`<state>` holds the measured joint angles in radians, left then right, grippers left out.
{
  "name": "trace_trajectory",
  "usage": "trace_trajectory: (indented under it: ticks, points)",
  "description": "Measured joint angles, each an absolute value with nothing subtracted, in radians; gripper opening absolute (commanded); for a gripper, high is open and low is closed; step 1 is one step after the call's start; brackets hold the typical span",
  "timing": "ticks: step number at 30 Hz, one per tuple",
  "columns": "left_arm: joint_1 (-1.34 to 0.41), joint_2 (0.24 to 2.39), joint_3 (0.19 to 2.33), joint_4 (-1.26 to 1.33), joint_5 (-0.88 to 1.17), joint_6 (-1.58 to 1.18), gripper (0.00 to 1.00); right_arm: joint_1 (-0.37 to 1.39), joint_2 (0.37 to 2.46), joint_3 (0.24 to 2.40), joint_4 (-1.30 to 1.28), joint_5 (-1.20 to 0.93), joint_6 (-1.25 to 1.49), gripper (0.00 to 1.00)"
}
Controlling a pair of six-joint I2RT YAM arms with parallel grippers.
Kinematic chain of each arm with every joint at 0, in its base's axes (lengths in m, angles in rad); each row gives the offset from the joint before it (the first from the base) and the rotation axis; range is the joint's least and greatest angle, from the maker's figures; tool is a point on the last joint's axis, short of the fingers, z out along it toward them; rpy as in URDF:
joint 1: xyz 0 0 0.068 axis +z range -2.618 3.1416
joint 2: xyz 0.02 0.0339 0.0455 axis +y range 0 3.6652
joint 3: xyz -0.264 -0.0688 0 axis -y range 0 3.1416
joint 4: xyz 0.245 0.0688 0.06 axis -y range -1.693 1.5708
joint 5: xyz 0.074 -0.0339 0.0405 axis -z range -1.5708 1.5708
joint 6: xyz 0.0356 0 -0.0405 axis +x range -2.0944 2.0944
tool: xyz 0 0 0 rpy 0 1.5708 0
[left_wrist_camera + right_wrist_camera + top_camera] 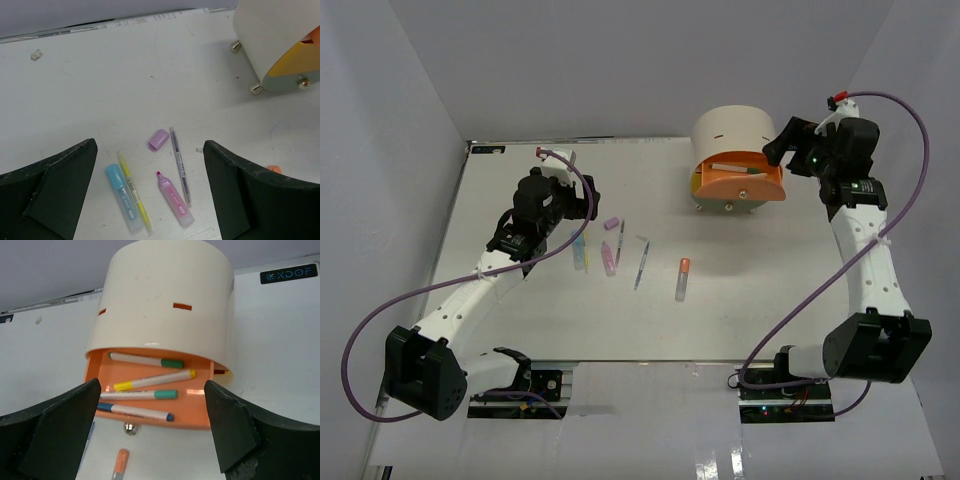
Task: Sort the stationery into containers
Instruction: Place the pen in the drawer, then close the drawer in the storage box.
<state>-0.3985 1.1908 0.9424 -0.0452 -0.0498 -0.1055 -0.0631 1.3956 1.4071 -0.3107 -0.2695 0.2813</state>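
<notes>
Stationery: loose pens and markers lying flat on the table, left of and in front of the organiser; likely light, stiff, smooth, apt to roll.
Left gripper: spread wide, empty, above the items farthest left of the organiser.
Blue marker: thick barrel beside a yellow pen; best pinched across mid-barrel.
Pink marker: nib showing; purple cap just beside, small and fiddly.
Orange drawer: pulled out at the organiser's front, four pens inside.
Right gripper: spread, empty, facing the drawer.
</notes>
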Motion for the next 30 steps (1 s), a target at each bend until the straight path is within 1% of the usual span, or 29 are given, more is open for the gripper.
trace_trajectory:
  ticks: [4,8,10,11,17,24,30]
  points:
    - [-0.398,1.191,0.942,-0.046,-0.067,-0.105,0.98,-0.010,1.233,1.296,-0.297,-0.162,0.239,0.91]
    - [-0.398,1.191,0.942,-0.052,-0.096,-0.110,0.98,0.126,1.036,1.085,-0.219,-0.063,0.204,0.95]
    - [-0.398,1.191,0.942,-0.053,-0.117,-0.115,0.98,0.183,0.981,0.991,-0.192,-0.022,0.194,0.98]
    - [-0.398,1.191,0.942,-0.053,-0.128,-0.118,0.98,0.207,0.966,0.944,-0.174,-0.001,0.190,0.98]
    - [-0.398,1.191,0.942,-0.053,-0.170,-0.125,0.98,0.307,0.985,0.776,-0.118,0.086,0.188,0.92]
    - [-0.398,1.191,0.942,-0.052,-0.194,-0.125,0.98,0.332,1.052,0.761,-0.028,0.152,0.202,0.91]
    - [-0.398,1.191,0.942,-0.052,-0.202,-0.125,0.98,0.332,1.086,0.764,0.016,0.215,0.205,0.93]
